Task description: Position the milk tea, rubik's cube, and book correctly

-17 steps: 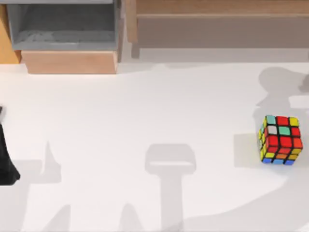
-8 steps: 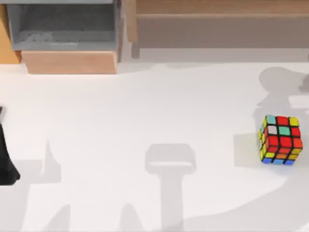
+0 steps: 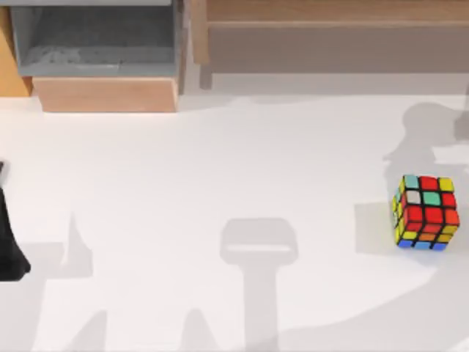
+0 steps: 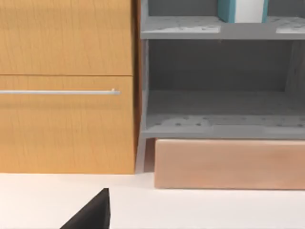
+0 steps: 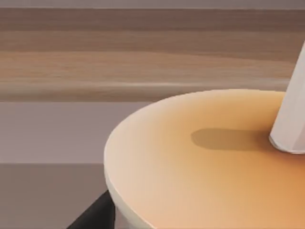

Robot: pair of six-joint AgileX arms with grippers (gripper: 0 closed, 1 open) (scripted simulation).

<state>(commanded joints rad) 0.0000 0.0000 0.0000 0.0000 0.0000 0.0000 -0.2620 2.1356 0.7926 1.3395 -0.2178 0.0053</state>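
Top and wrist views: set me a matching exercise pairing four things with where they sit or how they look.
Things:
1. rubik's cube
2. milk tea
3. teal and white book
4. wooden drawer front

Descriptions:
A. standing on the upper grey shelf
B. on the white table, near its right edge
C. carries a slim metal handle
D. tan lid with a white straw, close under the right wrist camera

Pairs: 1-B, 2-D, 3-A, 4-C

Rubik's cube [image 3: 426, 213] on table [image 3: 220, 169], right side; shelf unit [image 3: 102, 44] behind, far left.
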